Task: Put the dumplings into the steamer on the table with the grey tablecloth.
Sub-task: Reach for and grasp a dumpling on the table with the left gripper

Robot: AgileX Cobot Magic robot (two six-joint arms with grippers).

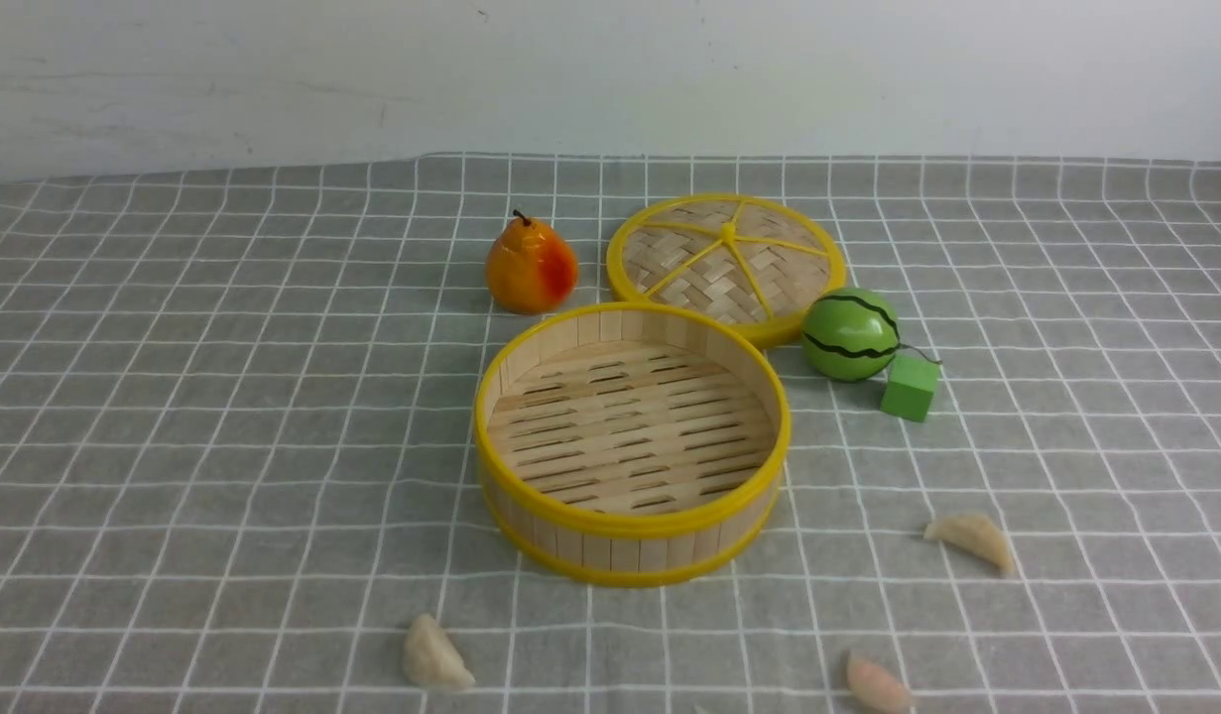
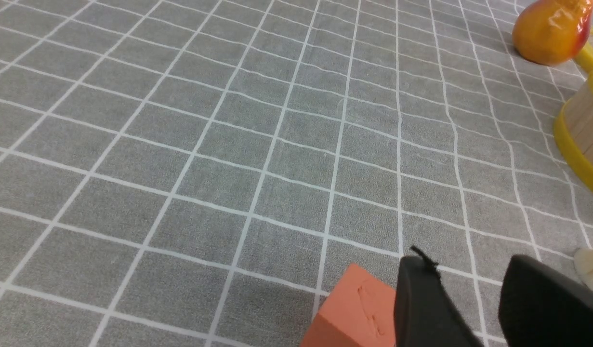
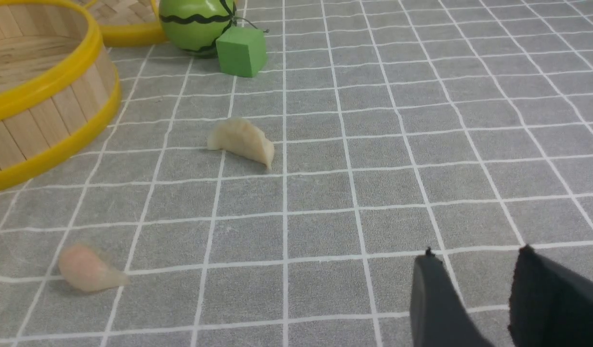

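Observation:
The round bamboo steamer [image 1: 632,535] with yellow rims stands empty in the middle of the grey tablecloth [image 1: 223,416]. Three dumplings lie on the cloth near me: a cream one [image 1: 433,654] front left, a pinkish one [image 1: 876,684] front right, another cream one [image 1: 972,537] right of the steamer. The right wrist view shows the cream dumpling [image 3: 242,140] and the pinkish dumpling [image 3: 88,270], with my right gripper [image 3: 477,258] open and empty over bare cloth. My left gripper [image 2: 465,262] is open and empty; a cream dumpling [image 2: 590,267] peeks out beside one finger. Neither arm shows in the front view.
The woven steamer lid [image 1: 726,261] lies flat behind the steamer. An orange pear [image 1: 531,266] stands to its left, a green toy watermelon [image 1: 850,334] and a green cube [image 1: 909,388] to its right. An orange block [image 2: 354,313] sits beside my left gripper.

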